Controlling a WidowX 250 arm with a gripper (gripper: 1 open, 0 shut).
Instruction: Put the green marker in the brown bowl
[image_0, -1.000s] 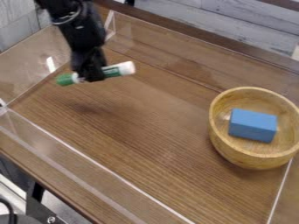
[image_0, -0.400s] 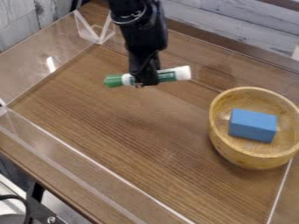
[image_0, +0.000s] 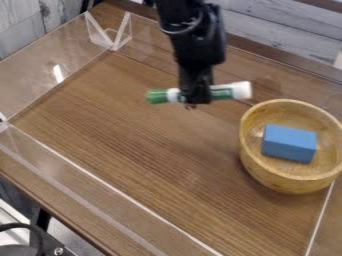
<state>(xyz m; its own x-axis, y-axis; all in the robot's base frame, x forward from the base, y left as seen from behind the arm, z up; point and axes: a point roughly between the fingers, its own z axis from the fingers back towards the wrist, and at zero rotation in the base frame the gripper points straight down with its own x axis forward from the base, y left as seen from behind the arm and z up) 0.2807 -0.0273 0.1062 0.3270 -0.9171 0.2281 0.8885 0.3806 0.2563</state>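
The green marker (image_0: 201, 94) hangs level above the wooden table, its dark green cap pointing left and its white end pointing right. My gripper (image_0: 197, 96) comes down from above and is shut on the marker near its middle. The brown bowl (image_0: 262, 163) stands at the right edge of the table, a short way right of and nearer than the marker. The marker's white tip is close to the bowl's far rim but not over the bowl's middle.
A blue rectangular block (image_0: 289, 142) lies inside the bowl. A clear plastic wall (image_0: 54, 70) runs around the table, with a clear stand (image_0: 107, 30) at the back left. The wooden table (image_0: 120, 150) stretches left and front of the bowl.
My gripper has carried the marker from the left side of the table to the right, toward the bowl. The bowl and block have not moved.
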